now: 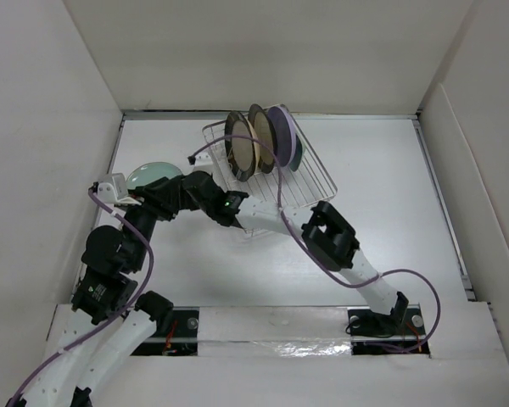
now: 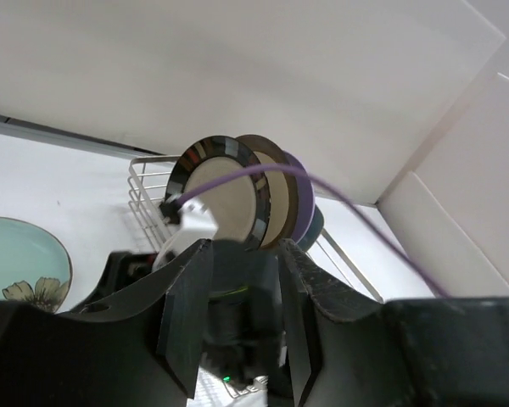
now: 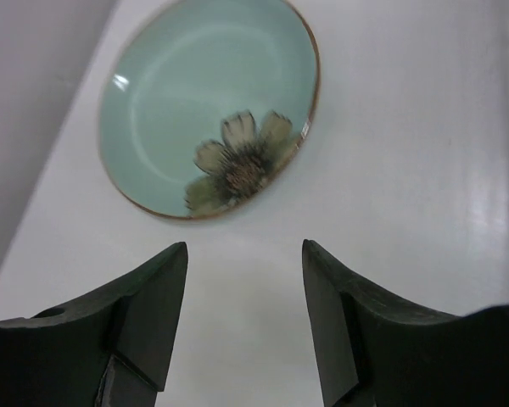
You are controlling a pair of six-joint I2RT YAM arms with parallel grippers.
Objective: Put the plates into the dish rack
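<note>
While the right gripper (image 3: 244, 248) hangs with its fingers spread above the counter (image 3: 424, 170), the pale green flower plate (image 3: 208, 102) lies flat just beyond its tips, out at 10 o'clock. Up at 12 o'clock, the dish rack (image 1: 314, 180) holds four plates on edge, front to back: a dark-rimmed cream plate (image 1: 240, 148), a tan plate, a lavender plate and a dark teal plate. The left gripper (image 2: 244, 250) is spread too, pointing toward the rack.

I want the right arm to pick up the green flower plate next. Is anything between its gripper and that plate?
Nothing visible. In the right wrist view, only bare table lies between the open right gripper and the green flower plate, which lies flat ahead of it.
</note>
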